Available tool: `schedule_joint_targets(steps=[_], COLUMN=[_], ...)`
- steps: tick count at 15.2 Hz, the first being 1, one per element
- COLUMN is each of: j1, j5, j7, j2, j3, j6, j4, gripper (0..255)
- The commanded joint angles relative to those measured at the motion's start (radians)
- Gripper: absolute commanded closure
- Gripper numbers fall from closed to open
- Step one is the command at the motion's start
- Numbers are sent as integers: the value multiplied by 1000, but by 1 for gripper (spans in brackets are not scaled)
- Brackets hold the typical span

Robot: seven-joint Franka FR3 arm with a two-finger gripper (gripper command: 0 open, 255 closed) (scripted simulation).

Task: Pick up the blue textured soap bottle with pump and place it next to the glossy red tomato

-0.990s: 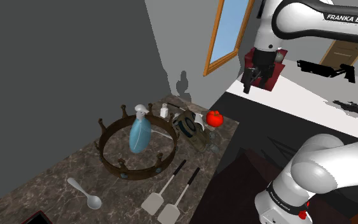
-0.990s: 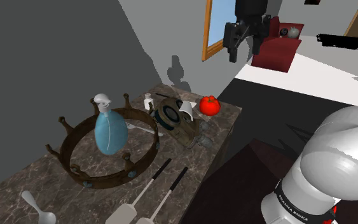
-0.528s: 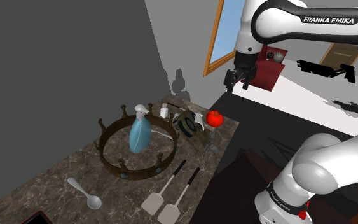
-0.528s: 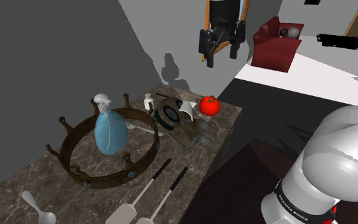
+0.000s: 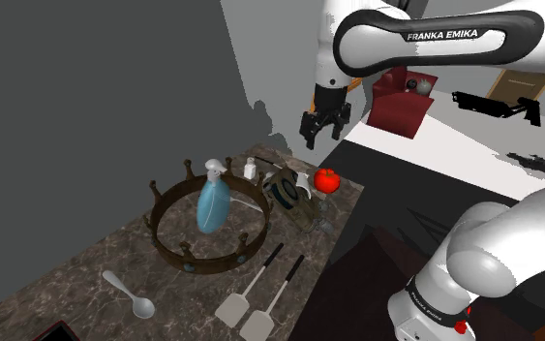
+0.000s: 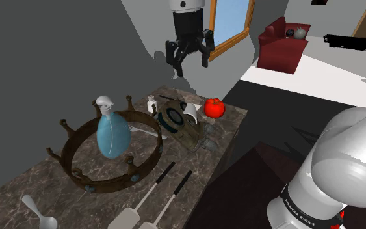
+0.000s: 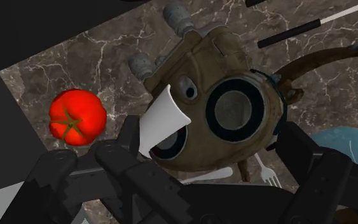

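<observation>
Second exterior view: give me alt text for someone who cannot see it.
An open black gripper hangs above the far end of a marble counter. Below, a blue pump bottle stands inside a crown-shaped ring, apart from a red tomato.

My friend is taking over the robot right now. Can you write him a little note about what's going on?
Pincer: open, empty, high above the mask.
Bottle: upright inside the crown, untouched.
Tomato: beside the mask, near the counter's corner.
Done: nothing yet.
Left: grip the bottle, lift it clear of the crown, set it by the tomato.
</observation>
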Motion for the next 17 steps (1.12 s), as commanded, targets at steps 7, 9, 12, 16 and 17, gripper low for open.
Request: schedule_joint_targets(steps=[7,9,12,16,17], j1=[38,50,72,114,126], j5=[-34,-54,-89,-147,-162], j7=[132,165,216,278,292], j2=[262,331,439,592,631], j3=[104,126,155,182,187], j6=[68,74,75,59,52], j4=[190,250,349,503,546], gripper=[0,0,0,0,0])
